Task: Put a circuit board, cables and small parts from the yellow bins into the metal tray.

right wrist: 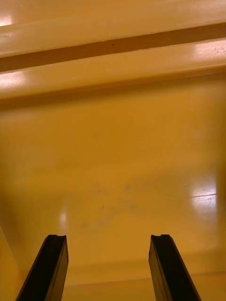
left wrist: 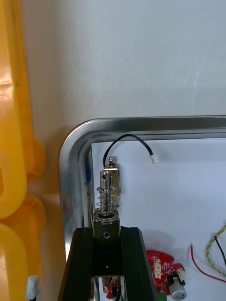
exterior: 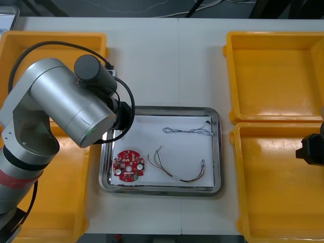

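My left gripper (left wrist: 107, 230) is shut on a small metal part (left wrist: 108, 188) with a spring and a short black cable (left wrist: 129, 139). It holds the part just inside the far-left corner of the metal tray (left wrist: 75, 141), over the white inside. In the tray (exterior: 217, 152) lie a round red circuit board (exterior: 128, 165), a twisted blue and white cable (exterior: 187, 131) and red and yellow cables (exterior: 161, 161). The left arm (exterior: 66, 106) covers the tray's left edge. My right gripper (right wrist: 108, 244) stands open over the bare floor of the near right yellow bin (exterior: 273, 187).
Two yellow bins (exterior: 50, 43) stand at the left, partly under the left arm. The far right yellow bin (exterior: 273, 76) looks bare. Bare table lies beyond the tray. The right wrist (exterior: 311, 150) shows at the right edge.
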Robot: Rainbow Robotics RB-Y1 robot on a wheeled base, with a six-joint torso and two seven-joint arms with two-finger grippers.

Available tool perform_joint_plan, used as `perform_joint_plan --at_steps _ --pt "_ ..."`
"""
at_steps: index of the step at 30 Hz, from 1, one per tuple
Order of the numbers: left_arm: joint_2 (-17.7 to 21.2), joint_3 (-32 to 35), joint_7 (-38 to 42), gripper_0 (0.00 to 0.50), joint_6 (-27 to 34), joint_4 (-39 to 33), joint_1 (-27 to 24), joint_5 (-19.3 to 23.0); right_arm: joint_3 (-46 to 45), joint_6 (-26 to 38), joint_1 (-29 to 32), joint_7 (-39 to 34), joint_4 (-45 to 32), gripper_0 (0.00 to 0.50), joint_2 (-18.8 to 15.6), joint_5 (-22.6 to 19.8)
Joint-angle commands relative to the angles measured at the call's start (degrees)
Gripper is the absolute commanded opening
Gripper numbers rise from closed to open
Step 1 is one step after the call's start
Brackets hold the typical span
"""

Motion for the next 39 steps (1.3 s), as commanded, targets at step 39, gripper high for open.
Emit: perform_joint_plan --at_steps 39 --pt "-4.03 -12.0 5.64 0.0 -15.71 8.01 5.73 -9.58 -1.41 0.17 0.91 2.3 -0.36 0.5 -0.18 0.4"
